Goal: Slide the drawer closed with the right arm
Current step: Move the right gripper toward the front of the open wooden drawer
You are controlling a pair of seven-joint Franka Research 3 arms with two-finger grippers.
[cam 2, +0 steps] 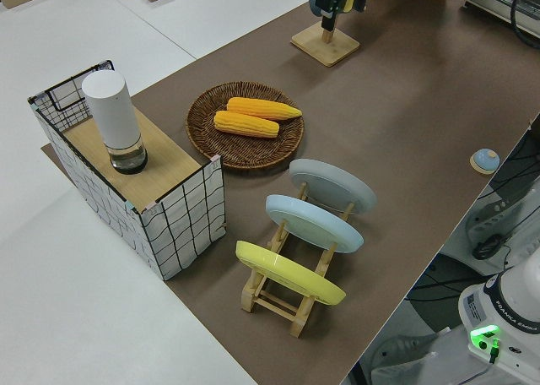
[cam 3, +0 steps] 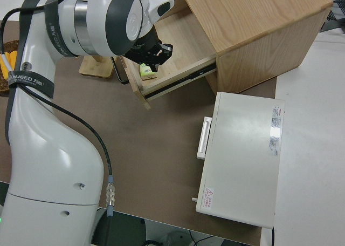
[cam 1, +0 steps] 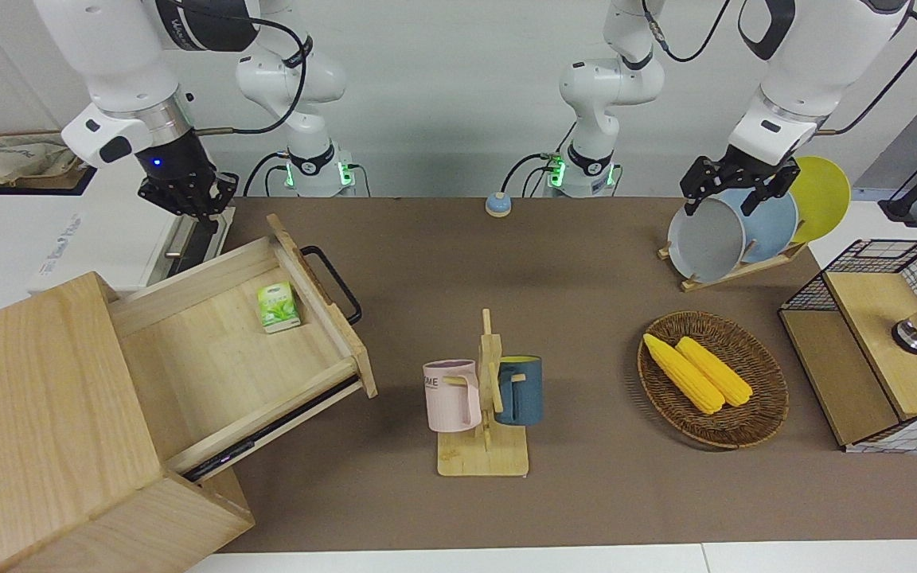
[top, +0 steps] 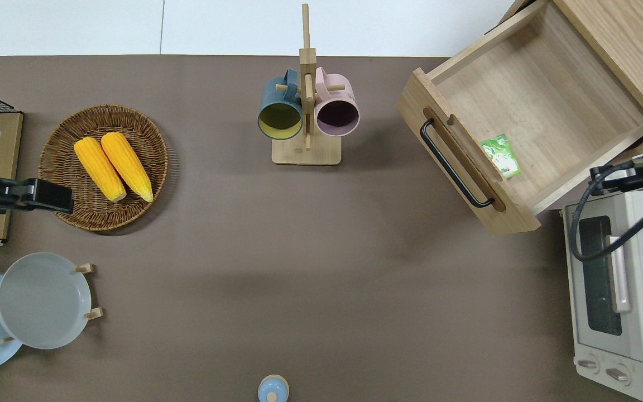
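The pale-wood drawer point(cam 1: 212, 358) stands pulled out of the big cabinet point(cam 1: 37, 414) at the right arm's end of the table. Its black bar handle point(cam 1: 333, 282) faces the table's middle, and a small green packet point(cam 1: 278, 306) lies inside. The drawer point(top: 533, 106) and its handle point(top: 455, 163) also show in the overhead view. My right gripper point(cam 1: 188, 200), with a blue light at its wrist, is shut and empty. In the overhead view it point(top: 614, 172) hangs over the gap between the drawer's side wall and the toaster oven, touching nothing. The left arm is parked, its gripper point(cam 1: 733, 191) open.
A white toaster oven point(top: 617, 290) stands beside the drawer, nearer to the robots. A mug rack point(top: 306, 117) with two mugs stands mid-table. A wicker basket point(top: 70, 212) with two corn cobs, a plate rack point(top: 42, 298) and a wire-mesh box point(cam 1: 872, 342) lie toward the left arm's end.
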